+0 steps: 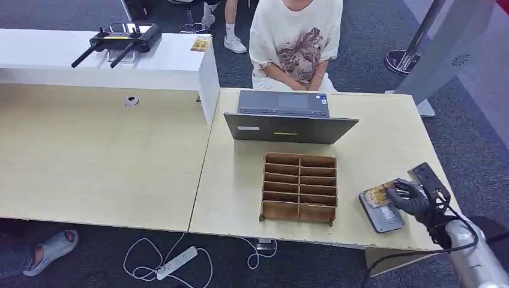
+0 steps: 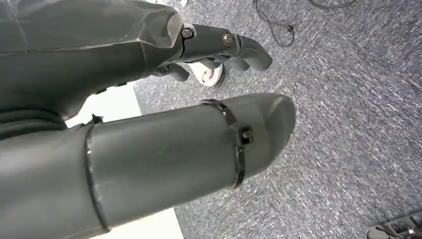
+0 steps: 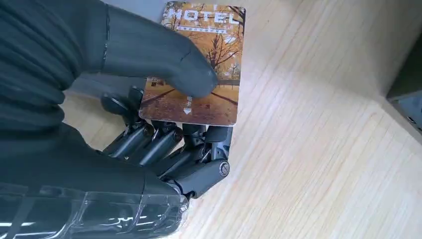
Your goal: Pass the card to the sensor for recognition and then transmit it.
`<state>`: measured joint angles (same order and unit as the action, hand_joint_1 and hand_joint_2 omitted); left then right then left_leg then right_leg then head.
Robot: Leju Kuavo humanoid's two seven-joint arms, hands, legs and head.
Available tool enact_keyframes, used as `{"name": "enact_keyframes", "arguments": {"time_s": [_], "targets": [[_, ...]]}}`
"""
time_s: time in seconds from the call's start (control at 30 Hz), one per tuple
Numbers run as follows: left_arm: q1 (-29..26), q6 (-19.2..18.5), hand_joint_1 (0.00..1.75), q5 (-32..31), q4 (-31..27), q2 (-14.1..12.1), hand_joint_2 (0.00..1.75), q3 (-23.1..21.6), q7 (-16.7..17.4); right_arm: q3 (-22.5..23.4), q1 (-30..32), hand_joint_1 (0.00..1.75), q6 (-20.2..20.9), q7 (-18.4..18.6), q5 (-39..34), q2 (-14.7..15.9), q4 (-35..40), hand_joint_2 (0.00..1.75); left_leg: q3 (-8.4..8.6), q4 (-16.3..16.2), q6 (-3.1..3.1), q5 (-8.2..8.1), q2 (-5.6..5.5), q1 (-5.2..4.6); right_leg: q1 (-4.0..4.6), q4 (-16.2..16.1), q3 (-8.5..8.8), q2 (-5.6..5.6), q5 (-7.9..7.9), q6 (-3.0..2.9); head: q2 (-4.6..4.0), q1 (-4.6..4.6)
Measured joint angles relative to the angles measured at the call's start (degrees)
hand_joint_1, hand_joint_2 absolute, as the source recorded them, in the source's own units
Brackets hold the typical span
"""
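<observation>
- The card (image 3: 201,69), a hotel key card printed with an autumn scene, is at the lower right of the head view, held over the grey sensor (image 1: 384,214) pad that lies flat near the right edge of the table (image 1: 240,174).
- The right hand (image 1: 409,197) grips the card: in the right wrist view the thick thumb presses on the printed face while the dark fingers (image 3: 164,144) curl beneath its near edge.
- The left hand (image 2: 219,50) hangs off the table over the carpet; its fingers are loosely curled and hold nothing that I can see.
- Handling, as I judge it: the card looks thin, stiff, light and glossy, so it could slide out of a thumb-and-finger pinch. It is best held by one short end, which leaves most of the face free to lie toward the sensor and gives a person a free end to take.
- Surface: pale wood-grain laminate, smooth and flat, so a dropped card would lie flush and be hard to lift again.
- In the middle of the head view a wooden divided tray (image 1: 299,187) sits on the table, with an open laptop (image 1: 288,117) just behind it.
- Room: a seated person (image 1: 295,42) faces the robot across the table at the top of the frame. The floor is grey carpet with a power strip (image 1: 177,263) and cables at the lower left.
</observation>
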<state>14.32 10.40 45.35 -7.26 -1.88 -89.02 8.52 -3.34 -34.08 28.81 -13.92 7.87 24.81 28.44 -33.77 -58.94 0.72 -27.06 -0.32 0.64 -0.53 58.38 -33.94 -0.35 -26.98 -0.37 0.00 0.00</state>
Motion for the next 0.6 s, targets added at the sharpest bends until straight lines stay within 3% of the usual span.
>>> {"name": "enact_keyframes", "arguments": {"time_s": [0.6], "targets": [[-0.2, 0.7, 0.0, -0.1, 0.0, 0.0, 0.0, 0.0, 0.0, 1.9, 4.0, 1.75, -0.9, 0.7, -0.8, 1.3, 2.5, 1.75, 0.01, 0.0, 0.0, 0.0, 0.01, 0.0, 0.0, 0.0, 0.0, 0.01, 0.0, 0.0, 0.0, 0.0]]}}
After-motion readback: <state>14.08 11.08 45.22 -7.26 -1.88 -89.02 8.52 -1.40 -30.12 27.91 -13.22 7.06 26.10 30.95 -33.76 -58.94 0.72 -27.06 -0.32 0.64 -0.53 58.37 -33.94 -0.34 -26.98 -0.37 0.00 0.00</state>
